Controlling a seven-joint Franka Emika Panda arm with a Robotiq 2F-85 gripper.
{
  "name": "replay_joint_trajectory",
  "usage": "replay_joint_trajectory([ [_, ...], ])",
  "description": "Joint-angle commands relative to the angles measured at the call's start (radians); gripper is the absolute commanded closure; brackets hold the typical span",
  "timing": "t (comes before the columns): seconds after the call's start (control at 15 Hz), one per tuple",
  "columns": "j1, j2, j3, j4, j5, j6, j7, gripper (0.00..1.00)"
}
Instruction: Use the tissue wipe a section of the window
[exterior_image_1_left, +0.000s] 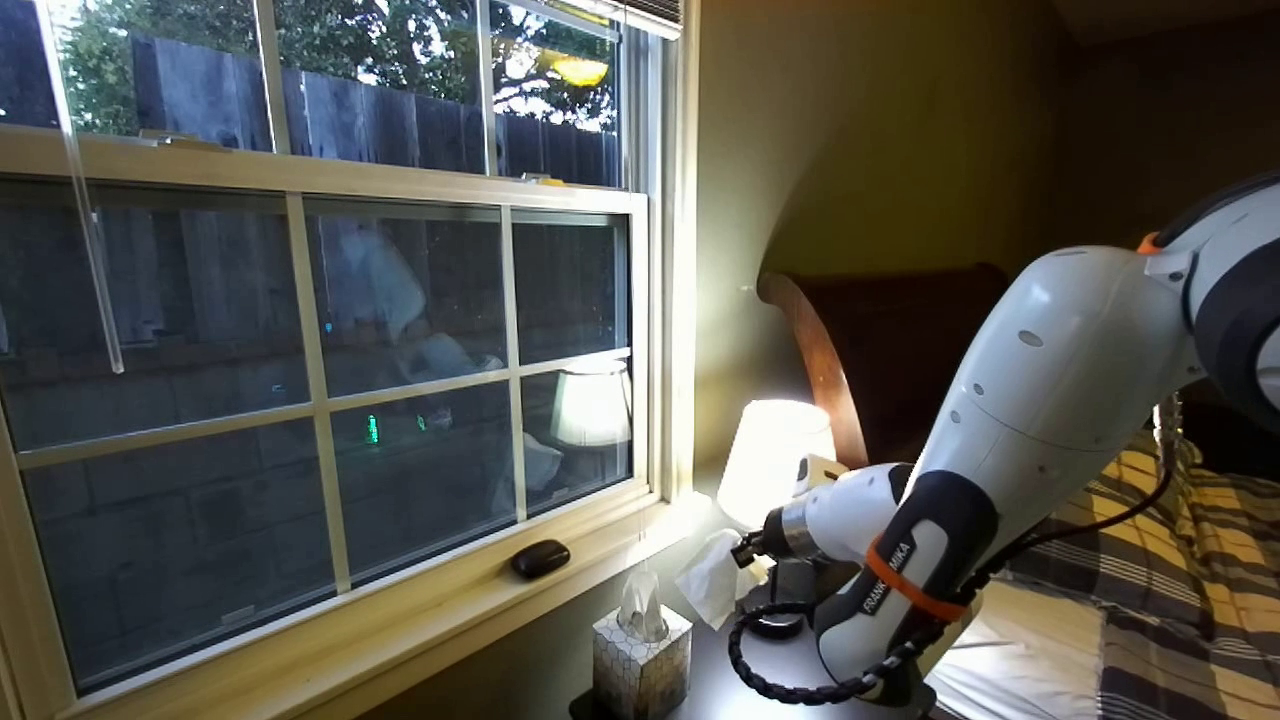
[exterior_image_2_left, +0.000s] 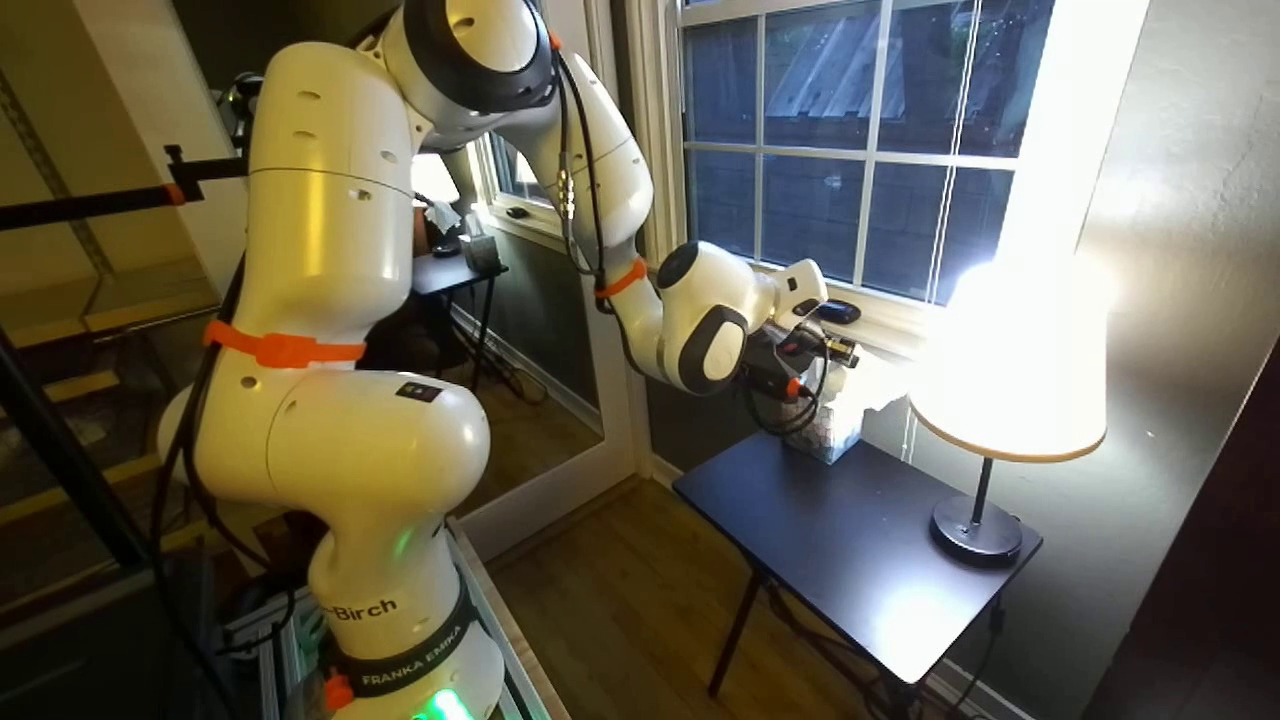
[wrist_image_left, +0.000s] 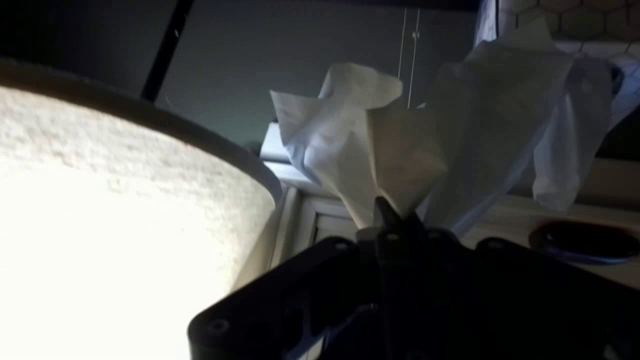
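Wrist view: gripper (wrist_image_left: 400, 214) clamped tight on tissue (wrist_image_left: 402, 155). Blk tbl (exterior_image_2_left: 820, 530) below tool, lit lamp (exterior_image_2_left: 1015, 385) nr it, window (exterior_image_1_left: 410, 290) apart.

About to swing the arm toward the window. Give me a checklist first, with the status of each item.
1. Gripper shut on the tissue: ok.
2. Loose tissue to wipe with: ok, it spreads out beyond the gripper.
3. Tissue against the window: not ok yet, held short of it.
4. Sill free of things: not ok, a black object sits on it.
5. Lampshade clearance from the gripper: cannot tell; it looms at left in the wrist view, the gap unclear.
6. Tissue box upright on the table: ok.
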Motion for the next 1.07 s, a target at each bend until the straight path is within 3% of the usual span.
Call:
replay_joint_trajectory([
  [0.0,0.018,0.083,-0.027,0.148,0.003,0.073,-0.065,1.00],
  [0.07,0.005,0.097,-0.024,0.191,-0.008,0.097,-0.074,1.00],
  [0.13,-0.105,0.075,0.101,0.241,0.048,0.131,-0.185,1.00],
  [0.2,-0.131,0.089,0.122,0.289,0.051,0.161,-0.215,1.00],
  [0.53,-0.379,0.154,0.369,0.516,0.009,0.345,-0.320,1.00],
  [0.73,-0.466,0.224,0.462,0.654,0.001,0.408,-0.346,1.00],
  [1.0,-0.516,0.319,0.533,0.820,-0.002,0.434,-0.349,1.00],
])
